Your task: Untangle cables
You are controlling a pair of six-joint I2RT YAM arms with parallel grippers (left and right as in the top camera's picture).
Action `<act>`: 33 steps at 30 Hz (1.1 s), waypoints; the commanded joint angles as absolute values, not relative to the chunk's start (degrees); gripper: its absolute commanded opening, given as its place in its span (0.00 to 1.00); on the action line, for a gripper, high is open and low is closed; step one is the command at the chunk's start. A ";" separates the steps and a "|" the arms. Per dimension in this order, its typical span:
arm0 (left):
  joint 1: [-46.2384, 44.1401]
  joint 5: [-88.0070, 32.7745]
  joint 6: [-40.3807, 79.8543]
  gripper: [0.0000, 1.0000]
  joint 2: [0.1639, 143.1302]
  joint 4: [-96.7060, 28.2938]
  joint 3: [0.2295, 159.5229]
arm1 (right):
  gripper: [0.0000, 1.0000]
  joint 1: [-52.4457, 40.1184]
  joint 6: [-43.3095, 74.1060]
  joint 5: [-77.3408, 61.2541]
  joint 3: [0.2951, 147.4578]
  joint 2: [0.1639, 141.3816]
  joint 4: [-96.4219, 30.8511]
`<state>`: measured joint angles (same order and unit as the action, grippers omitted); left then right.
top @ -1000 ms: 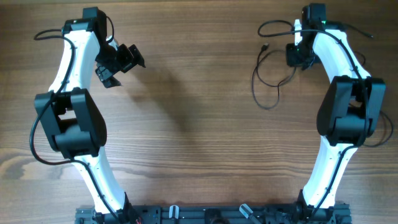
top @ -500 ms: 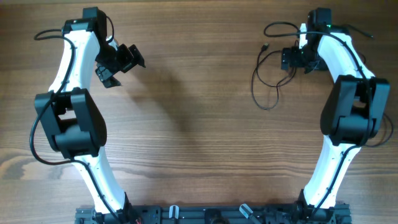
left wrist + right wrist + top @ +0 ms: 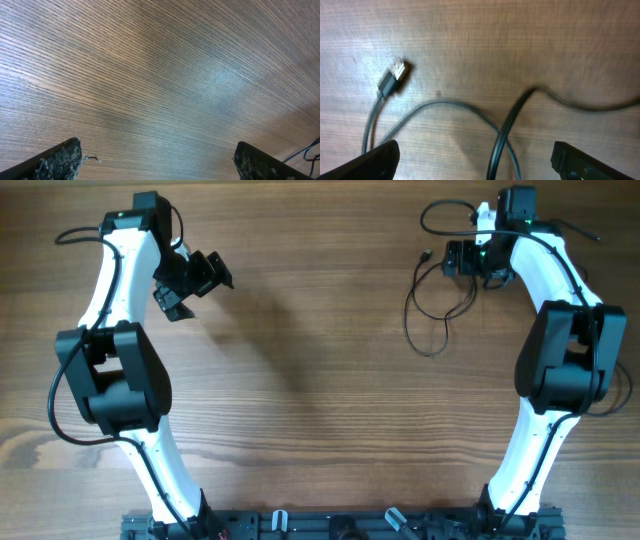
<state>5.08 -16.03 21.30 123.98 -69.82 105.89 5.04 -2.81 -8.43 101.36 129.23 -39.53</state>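
Thin black cables (image 3: pixel 408 315) lie in loose loops on the wooden table at the far right, one small plug (image 3: pixel 426 254) pointing away. My right gripper (image 3: pixel 452 258) hovers over them, open. In the right wrist view two strands cross (image 3: pixel 500 134) between my spread fingers (image 3: pixel 375 161), touching neither, and a silver-tipped plug (image 3: pixel 395 75) lies up left; the gripper (image 3: pixel 477 162) holds nothing. My left gripper (image 3: pixel 197 288) is open at the far left, away from the cables. Its wrist view shows only bare wood between the fingertips (image 3: pixel 59 161), the gripper (image 3: pixel 157 164) empty.
The arms' own thicker black wires (image 3: pixel 75 235) loop near the far edge by the left arm and above the right gripper (image 3: pixel 440 215). Another dark wire (image 3: pixel 306 152) shows at the lower right corner of the left wrist view. The arm bases stand along the near edge (image 3: pixel 330 525).
My right gripper has opened, letting go of the cable, and shifted a little left and toward the far edge. The left arm has not moved.
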 commanded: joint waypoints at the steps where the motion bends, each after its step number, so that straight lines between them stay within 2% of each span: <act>1: 4.99 -16.47 21.41 1.00 123.00 -69.80 106.85 | 1.00 4.95 -2.61 -9.52 100.86 129.99 -35.77; 10: 4.99 -16.47 21.41 1.00 123.00 -69.78 106.85 | 1.00 4.95 -2.57 -9.52 100.86 129.99 -30.65; 33: 4.99 -16.47 21.41 1.00 123.00 -69.80 106.85 | 1.00 4.95 -2.59 -9.50 100.86 129.99 -30.48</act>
